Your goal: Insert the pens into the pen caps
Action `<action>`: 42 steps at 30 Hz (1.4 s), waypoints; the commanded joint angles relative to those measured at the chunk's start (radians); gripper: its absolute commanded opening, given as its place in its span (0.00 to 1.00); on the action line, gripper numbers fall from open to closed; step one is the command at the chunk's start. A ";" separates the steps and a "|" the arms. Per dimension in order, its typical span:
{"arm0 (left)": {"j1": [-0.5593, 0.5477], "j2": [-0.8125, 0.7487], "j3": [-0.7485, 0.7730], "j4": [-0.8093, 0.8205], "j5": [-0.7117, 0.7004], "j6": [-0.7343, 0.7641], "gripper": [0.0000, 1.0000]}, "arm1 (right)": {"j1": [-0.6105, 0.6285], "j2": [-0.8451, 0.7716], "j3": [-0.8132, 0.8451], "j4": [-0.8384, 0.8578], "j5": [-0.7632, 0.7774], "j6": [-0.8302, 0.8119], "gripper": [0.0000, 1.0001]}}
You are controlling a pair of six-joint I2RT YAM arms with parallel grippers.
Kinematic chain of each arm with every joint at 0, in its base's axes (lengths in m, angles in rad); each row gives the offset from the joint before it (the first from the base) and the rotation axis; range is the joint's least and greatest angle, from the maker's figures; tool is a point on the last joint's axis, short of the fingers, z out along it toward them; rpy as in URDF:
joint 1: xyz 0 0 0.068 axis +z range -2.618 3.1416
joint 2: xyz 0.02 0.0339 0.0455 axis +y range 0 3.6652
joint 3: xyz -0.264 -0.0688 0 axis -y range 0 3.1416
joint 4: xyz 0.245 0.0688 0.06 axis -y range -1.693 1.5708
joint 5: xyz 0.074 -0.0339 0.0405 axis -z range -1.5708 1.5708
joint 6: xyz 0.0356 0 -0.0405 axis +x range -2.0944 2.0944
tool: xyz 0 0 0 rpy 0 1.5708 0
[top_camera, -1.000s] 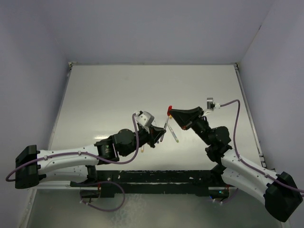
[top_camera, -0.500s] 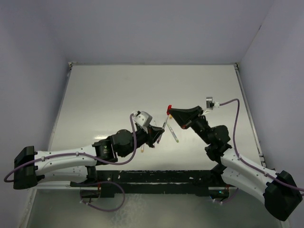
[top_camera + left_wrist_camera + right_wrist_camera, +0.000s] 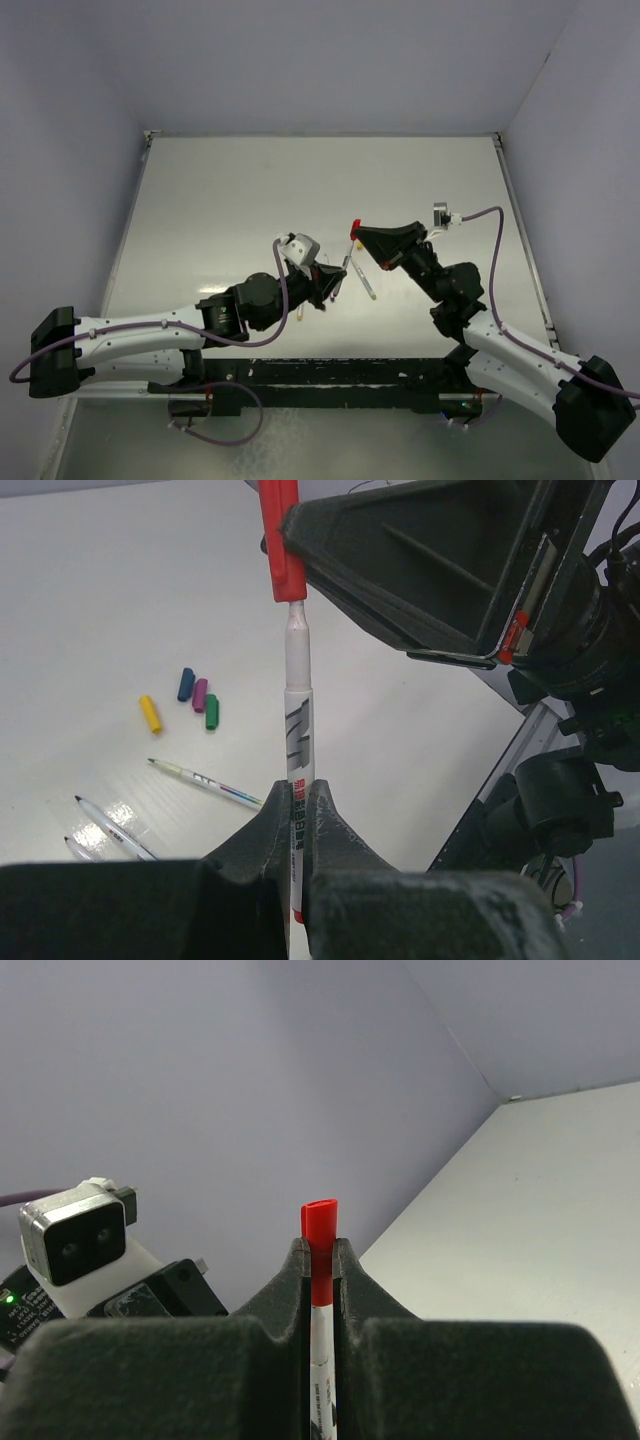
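My left gripper (image 3: 299, 790) is shut on a white pen (image 3: 298, 720) and holds it upright by its red-marked lower end. The pen's narrow tip sits in the mouth of the red pen cap (image 3: 279, 540), and its pale neck shows just below the cap. My right gripper (image 3: 320, 1250) is shut on that red cap (image 3: 320, 1235), with the pen (image 3: 322, 1380) running down between its fingers. In the top view the two grippers meet above the table's middle, at the red cap (image 3: 354, 229). Yellow (image 3: 149, 713), blue (image 3: 186, 684), purple (image 3: 200, 694) and green (image 3: 211, 711) caps lie on the table.
Three more pens lie on the white table: one (image 3: 205, 782) below the loose caps and two (image 3: 110, 825) (image 3: 75, 848) further left. Another pen (image 3: 367, 283) lies under the grippers in the top view. The left wrist camera (image 3: 75, 1245) shows close by in the right wrist view.
Both grippers, with the pen and the red cap, have drifted slightly to the left. Both grips have held.
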 commanded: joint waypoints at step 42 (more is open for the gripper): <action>0.011 -0.013 0.028 0.283 -0.094 -0.007 0.00 | 0.027 0.037 0.074 -0.142 -0.206 -0.072 0.00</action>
